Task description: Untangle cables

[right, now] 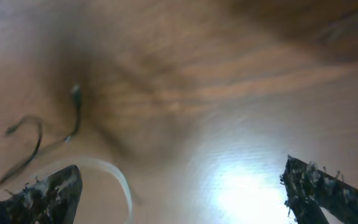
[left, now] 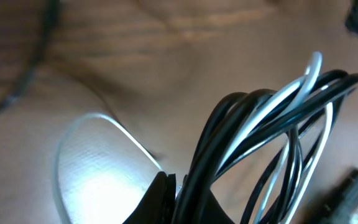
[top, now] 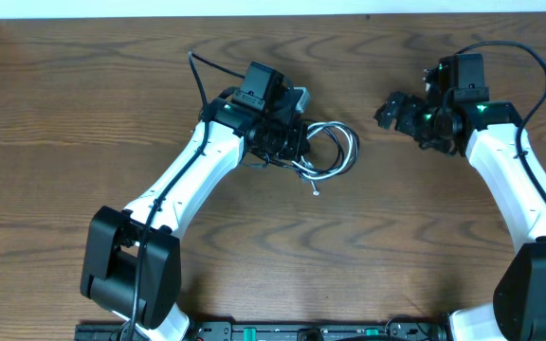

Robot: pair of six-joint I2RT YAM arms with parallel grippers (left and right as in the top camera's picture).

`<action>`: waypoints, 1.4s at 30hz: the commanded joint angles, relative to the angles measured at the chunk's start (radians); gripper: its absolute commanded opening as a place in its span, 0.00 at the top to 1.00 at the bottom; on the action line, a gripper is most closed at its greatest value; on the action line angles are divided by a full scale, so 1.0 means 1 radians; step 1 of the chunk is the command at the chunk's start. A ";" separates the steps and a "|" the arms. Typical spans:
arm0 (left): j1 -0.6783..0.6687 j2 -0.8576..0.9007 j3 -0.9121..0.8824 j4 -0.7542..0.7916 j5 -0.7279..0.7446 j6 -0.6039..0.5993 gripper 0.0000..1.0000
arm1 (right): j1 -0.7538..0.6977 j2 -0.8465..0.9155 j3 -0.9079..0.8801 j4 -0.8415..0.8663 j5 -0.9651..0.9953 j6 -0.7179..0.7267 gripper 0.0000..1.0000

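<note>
Left pincer (top: 294,147) is clamping the tangle: I am gripping the black cable (left: 204,149) and white cable (left: 272,104) together at one side, so their loops are fanning out toward 3 o'clock over the counter (top: 83,104), within reach. I am holding my right pincer (top: 394,112) spread wide and empty at 2 o'clock from those loops, well apart. Nothing is lying between, but the strands are threading through one another and, I judge, will snag under a straight pull.

Cables (top: 337,150) in left gripper (top: 294,148); right gripper (top: 393,112) well apart to their right.
</note>
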 commanded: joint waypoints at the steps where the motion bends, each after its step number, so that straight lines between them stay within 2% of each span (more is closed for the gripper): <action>1: -0.001 -0.019 0.003 0.032 -0.153 0.026 0.92 | -0.003 -0.003 0.005 -0.011 -0.153 -0.034 0.01; 4: -0.002 -0.019 0.003 0.060 -0.185 0.090 0.93 | -0.005 -0.003 0.004 -0.027 -0.167 -0.072 0.01; 6: -0.003 -0.019 0.003 0.065 -0.183 0.135 0.93 | -0.007 -0.003 0.005 -0.026 -0.328 -0.200 0.02; 8: -0.007 -0.020 0.004 0.064 -0.154 0.201 0.93 | -0.008 -0.003 0.005 -0.001 -0.580 -0.385 0.13; 9: -0.008 -0.023 0.005 0.065 -0.119 0.231 0.93 | -0.006 -0.003 0.005 0.008 -0.655 -0.431 0.20; 11: -0.008 -0.034 0.006 0.075 -0.075 0.235 0.92 | -0.004 -0.003 0.005 0.019 -0.670 -0.414 0.24; 14: -0.008 -0.053 0.014 0.085 -0.072 0.217 0.93 | 0.010 -0.003 0.005 0.010 -0.575 -0.352 0.33; 17: -0.007 -0.079 0.019 0.087 -0.072 0.200 0.93 | 0.054 0.000 0.003 0.002 -0.381 -0.219 0.44; 22: -0.007 -0.103 0.019 0.084 -0.071 0.147 0.92 | 0.130 0.013 0.001 0.016 -0.204 -0.131 0.48; 24: -0.007 -0.103 0.019 0.082 -0.071 0.127 0.93 | 0.165 0.028 0.001 0.026 -0.129 -0.092 0.55; 27: -0.007 -0.103 0.019 0.072 -0.050 0.110 0.93 | 0.202 0.055 0.000 0.018 0.039 0.032 0.69; 29: -0.007 -0.103 0.019 0.071 -0.015 0.109 0.92 | 0.218 0.078 0.000 0.014 0.127 0.138 0.74; 35: 0.008 -0.116 0.019 0.070 0.064 0.075 0.92 | 0.212 0.149 -0.001 -0.032 0.270 0.184 0.76; 40: 0.069 -0.157 0.019 0.057 0.065 0.005 0.93 | 0.163 0.184 -0.001 -0.121 0.298 0.180 0.89; 42: 0.095 -0.174 0.019 0.050 0.075 -0.007 0.93 | 0.135 0.184 -0.001 -0.129 0.292 0.141 0.91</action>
